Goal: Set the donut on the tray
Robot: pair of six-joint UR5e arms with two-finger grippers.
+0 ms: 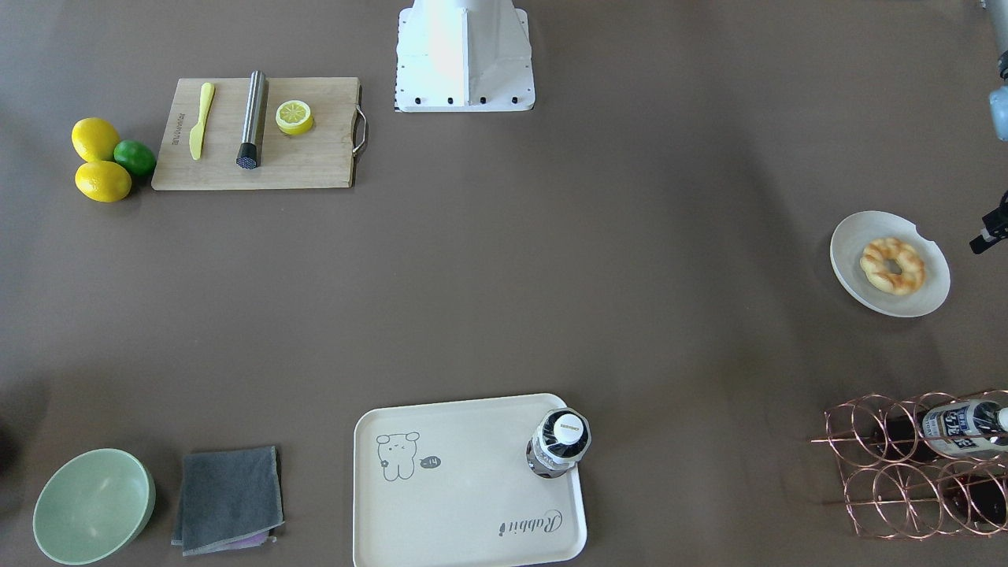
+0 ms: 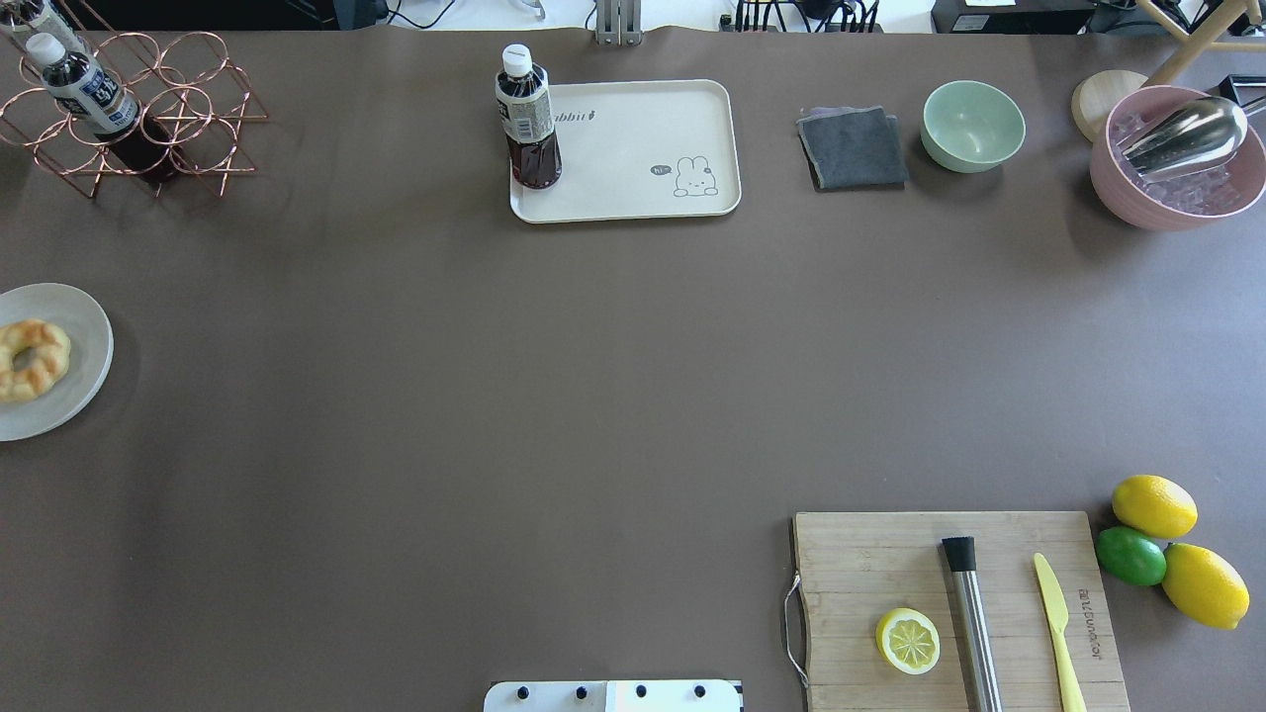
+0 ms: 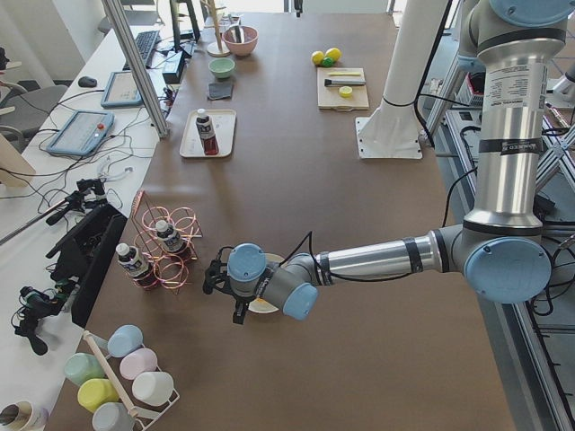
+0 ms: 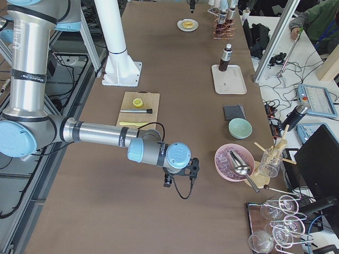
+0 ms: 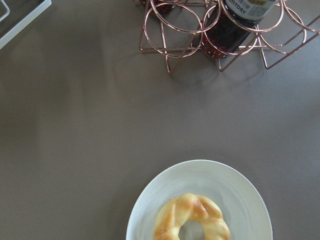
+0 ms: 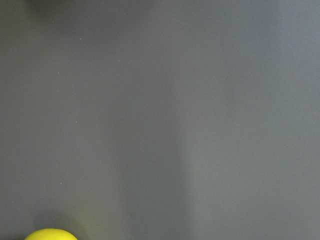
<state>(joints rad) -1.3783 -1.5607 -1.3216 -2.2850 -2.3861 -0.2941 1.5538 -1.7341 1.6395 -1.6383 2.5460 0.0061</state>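
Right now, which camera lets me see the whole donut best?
The exterior front-facing view: the donut lies whole and unblocked on its round plate. Overhead exterior clips it at the edge, left wrist-mounted cuts off its bottom, exterior right shows it tiny, and exterior left hides it behind the left arm.

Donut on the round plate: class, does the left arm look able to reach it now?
Probably yes: the left arm hangs right by the plate, and the donut lies uncovered on it.
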